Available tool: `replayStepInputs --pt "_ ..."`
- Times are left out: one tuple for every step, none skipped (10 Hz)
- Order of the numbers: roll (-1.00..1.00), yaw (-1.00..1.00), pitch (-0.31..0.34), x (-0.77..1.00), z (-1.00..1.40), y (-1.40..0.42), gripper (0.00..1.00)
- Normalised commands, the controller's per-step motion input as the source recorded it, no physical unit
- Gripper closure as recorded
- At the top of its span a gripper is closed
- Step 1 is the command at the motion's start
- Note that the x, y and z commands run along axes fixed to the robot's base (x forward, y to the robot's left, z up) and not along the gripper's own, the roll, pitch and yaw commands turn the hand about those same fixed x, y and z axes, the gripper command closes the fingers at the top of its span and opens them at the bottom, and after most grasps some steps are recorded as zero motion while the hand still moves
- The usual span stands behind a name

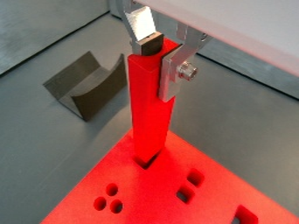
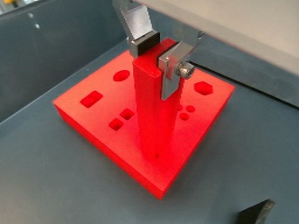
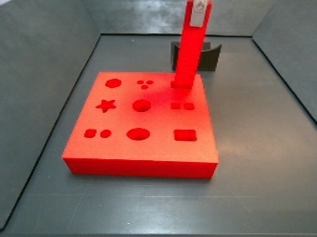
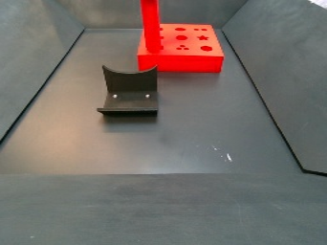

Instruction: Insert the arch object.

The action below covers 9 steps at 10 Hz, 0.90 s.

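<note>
The arch object (image 1: 151, 109) is a tall bright red bar standing upright. Its foot is just over a slot of the flat red board (image 1: 222, 171) near one edge. It also shows in the wrist view (image 2: 153, 114) and in both side views (image 3: 188, 51) (image 4: 149, 29). My gripper (image 1: 162, 61) is at the bar's top end. One dark pad is against one face and the silver finger plate (image 1: 177, 74) against the opposite face, so it is shut on the bar. It shows the same way in the wrist view (image 2: 160, 59). In the second side view the gripper is out of frame above.
The red board (image 3: 161, 155) (image 2: 82, 114) (image 4: 192, 61) has several shaped holes and lies on the dark floor of a walled bin. A dark grey block with a curved notch (image 1: 84, 85) (image 3: 212, 56) (image 4: 128, 91) stands beside the board.
</note>
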Motion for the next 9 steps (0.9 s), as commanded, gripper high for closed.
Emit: replayStepInputs --pt "0.08 0.15 -0.227 -0.08 0.31 -0.03 1.0" --pt "0.12 0.19 -0.137 0.0 0.02 -0.06 1.0" --pt "0.09 0.15 -0.094 0.0 -0.02 -0.01 1.0" --pt "0.12 0.16 -0.06 0.0 -0.11 0.0 1.0" --pt "0.14 0.17 -0.044 0.0 -0.17 -0.04 1.0" --pt "0.14 0.23 -0.083 0.0 -0.26 -0.03 1.0" --pt "0.14 0.3 -0.107 0.0 -0.27 -0.07 1.0" --pt "0.13 0.23 -0.091 0.0 -0.14 -0.13 1.0" --pt "0.14 0.1 -0.057 0.0 -0.07 -0.14 1.0"
